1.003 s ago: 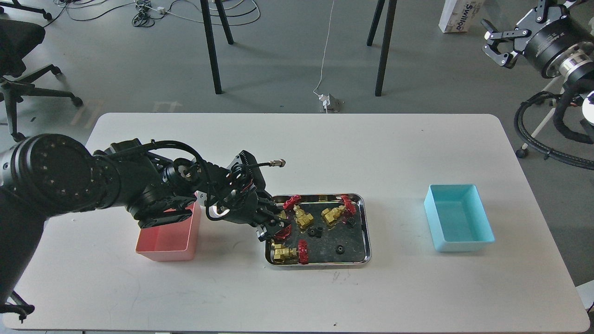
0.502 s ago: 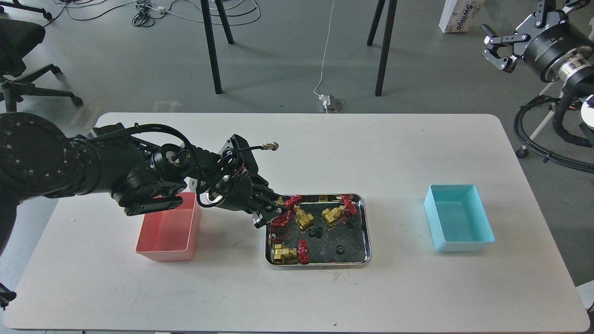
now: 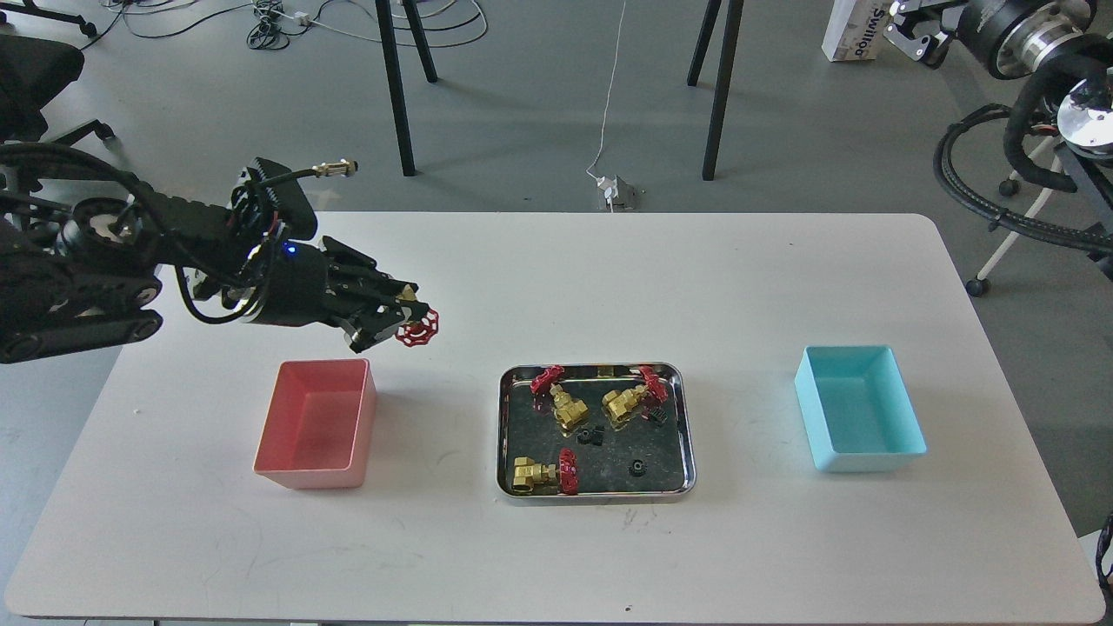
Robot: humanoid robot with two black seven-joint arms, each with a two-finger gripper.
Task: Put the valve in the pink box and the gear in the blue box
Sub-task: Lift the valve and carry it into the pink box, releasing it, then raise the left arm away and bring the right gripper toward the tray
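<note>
My left gripper (image 3: 398, 320) is shut on a valve (image 3: 416, 328); its red handwheel sticks out past the fingertips. It hangs above the table, up and to the right of the empty pink box (image 3: 317, 422). Three more valves lie in the steel tray (image 3: 596, 429): two at the back (image 3: 563, 402) (image 3: 630, 399) and one at the front left (image 3: 543, 474). Small black gears lie in the tray near the middle (image 3: 592, 435) and at the front (image 3: 638, 468). The empty blue box (image 3: 856, 407) stands at the right. My right gripper (image 3: 913, 30) is at the top right edge, partly cut off.
The white table (image 3: 556, 548) ends near the bottom of the view. Table legs, cables and a charger lie on the floor behind it. A black hose loops off the table's right side. An office chair stands at the far left.
My left gripper lifted a valve out of the tray's left side and carried it up and left, to above the table near the pink box. The right arm rose toward the top edge.
</note>
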